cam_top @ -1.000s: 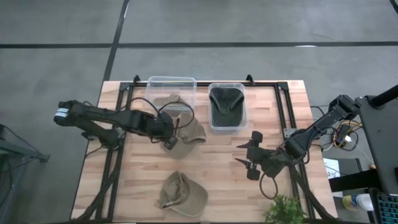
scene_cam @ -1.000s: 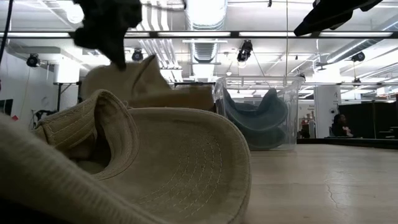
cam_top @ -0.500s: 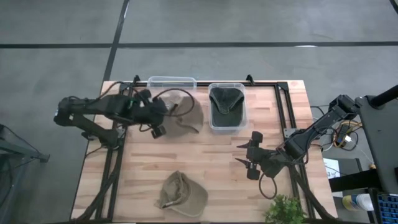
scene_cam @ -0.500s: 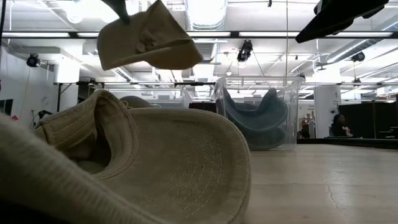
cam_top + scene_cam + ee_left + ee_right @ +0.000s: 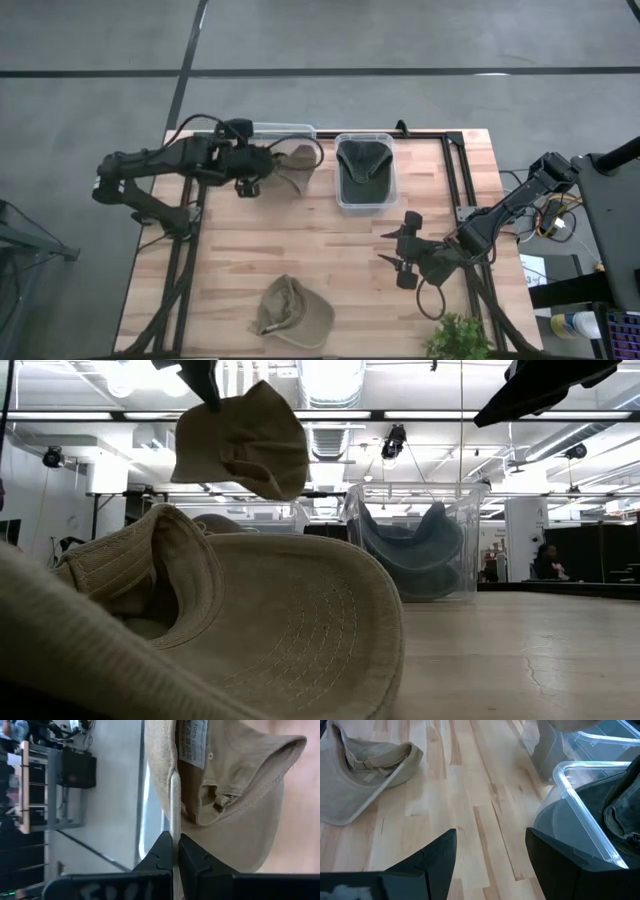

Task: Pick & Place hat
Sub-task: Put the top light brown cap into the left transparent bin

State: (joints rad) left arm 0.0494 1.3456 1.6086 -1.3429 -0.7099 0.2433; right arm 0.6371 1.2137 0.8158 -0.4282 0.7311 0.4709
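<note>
Carrying a tan hat [image 5: 297,163] pinched in the left gripper [image 5: 262,170] over the clear bin [image 5: 283,130] at 11 o'clock, next needing release inside; right gripper [image 5: 404,252] idling partly open at 4 o'clock.

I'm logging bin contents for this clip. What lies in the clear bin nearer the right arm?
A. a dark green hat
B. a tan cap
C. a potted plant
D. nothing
A: the high view shows a dark green hat filling that clear bin, while the left tool holds a tan cap above the other bin.
</note>
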